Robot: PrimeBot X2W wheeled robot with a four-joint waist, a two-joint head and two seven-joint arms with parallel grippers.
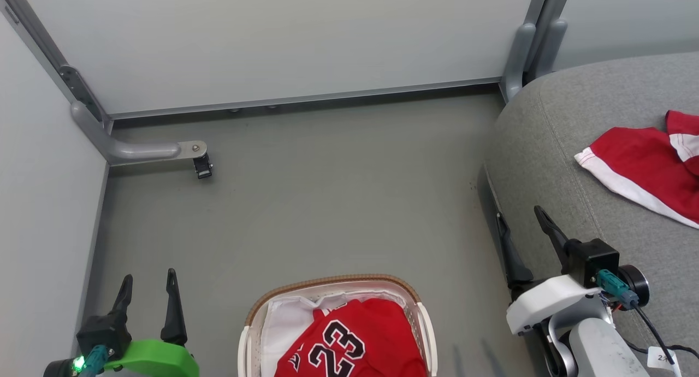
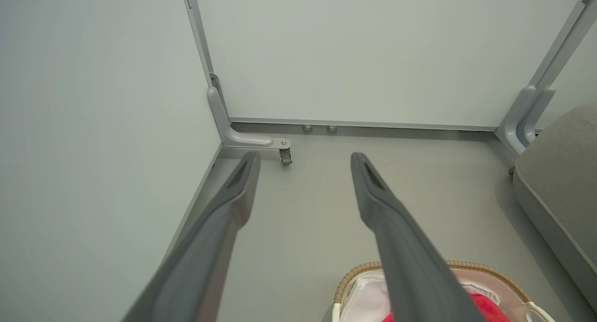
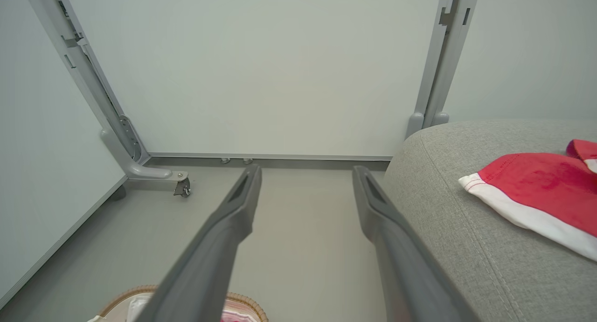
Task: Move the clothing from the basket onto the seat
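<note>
The red jersey [image 1: 355, 339] with the black number 23 lies in the white basket [image 1: 327, 286] at the bottom centre of the head view, on the white liner. Red shorts [image 1: 639, 166] with white trim lie on the grey seat [image 1: 546, 147] at the right; the right wrist view shows the shorts [image 3: 536, 191] on the seat [image 3: 443, 210] too. My left gripper [image 1: 148, 278] stands open and empty, left of the basket. By the seat's left edge my right gripper [image 1: 519, 216] is open, holding nothing. The basket's rim [image 2: 364, 268] peeks in below the left fingers [image 2: 242, 182].
White partition panels wall in the grey floor [image 1: 327, 191] at the back and left. A grey panel foot with a small caster [image 1: 202, 169] juts out at the back left. Another upright post [image 1: 524, 49] stands by the seat's back corner.
</note>
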